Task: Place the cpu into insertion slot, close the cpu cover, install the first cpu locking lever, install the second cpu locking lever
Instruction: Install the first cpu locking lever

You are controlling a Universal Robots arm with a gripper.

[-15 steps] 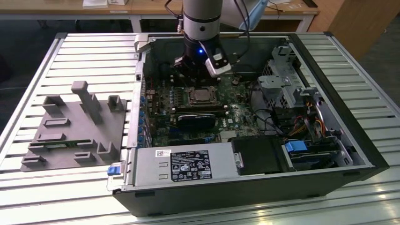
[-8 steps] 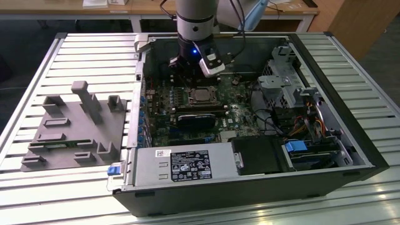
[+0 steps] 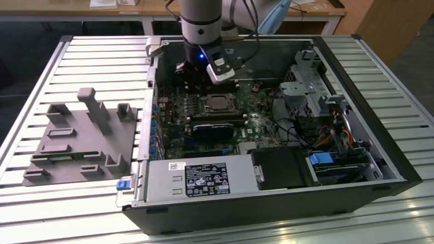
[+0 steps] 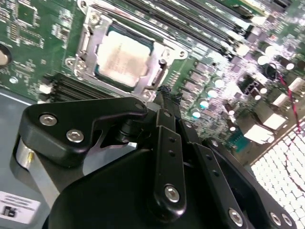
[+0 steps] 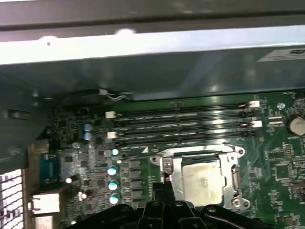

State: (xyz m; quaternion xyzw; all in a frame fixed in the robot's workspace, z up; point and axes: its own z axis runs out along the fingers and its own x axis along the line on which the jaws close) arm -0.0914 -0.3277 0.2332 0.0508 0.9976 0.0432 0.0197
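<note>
- Pale slatted metal table (image 3: 400, 122).
- Open black computer case (image 3: 271, 211) lies on it, towards the exterior view's right.
- Grey moulded fixture (image 3: 81, 137) lies just beside the case.

Pale square cpu (image 4: 125, 57) sits flat in the slot (image 4: 96, 71), silver windowed cover (image 4: 86, 43) lies closed around it

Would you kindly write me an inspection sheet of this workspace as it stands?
Surface: slatted metal table carrying an open computer case.
Job's things: cpu sits in the insertion slot; cpu cover lies down around it.
Clutter: grey fixture block beside the case, on the exterior view's left.
Gripper: gripper shut, empty, tips at the insertion slot's edge.
Cables: coloured wires by the drive bay.
Surroundings: wooden desks behind.
</note>
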